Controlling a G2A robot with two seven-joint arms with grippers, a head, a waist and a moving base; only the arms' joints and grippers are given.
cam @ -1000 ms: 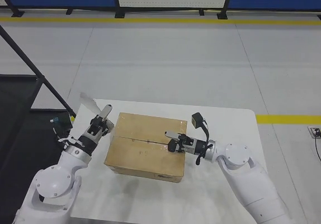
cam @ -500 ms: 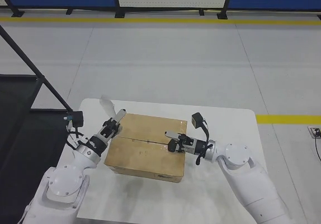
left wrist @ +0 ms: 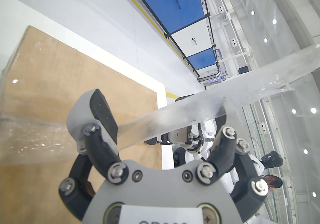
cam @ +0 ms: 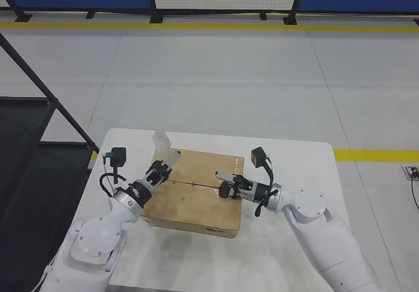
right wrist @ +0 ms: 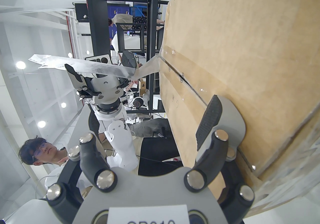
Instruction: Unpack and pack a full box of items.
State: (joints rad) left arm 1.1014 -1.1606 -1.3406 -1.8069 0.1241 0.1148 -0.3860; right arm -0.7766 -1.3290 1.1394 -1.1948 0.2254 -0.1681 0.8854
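Nearest the robot, the right pincer (cam: pixel 222 183), fingers apart, rests on top of the closed cardboard box (cam: pixel 195 204) beside its centre seam. The left pincer (cam: pixel 163 171), fingers also spread, has a strip of clear tape (cam: pixel 163 143) clinging across its tips, with one end joined to the seam's left end. This looks like the unsealing step: next, draw the strip along the seam until it comes free, with the white surface (cam: pixel 290 168) beyond and right of the box giving swinging room.

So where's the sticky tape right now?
In the top view, the clear tape pokes up from the left claw, above the left end of the cardboard box.
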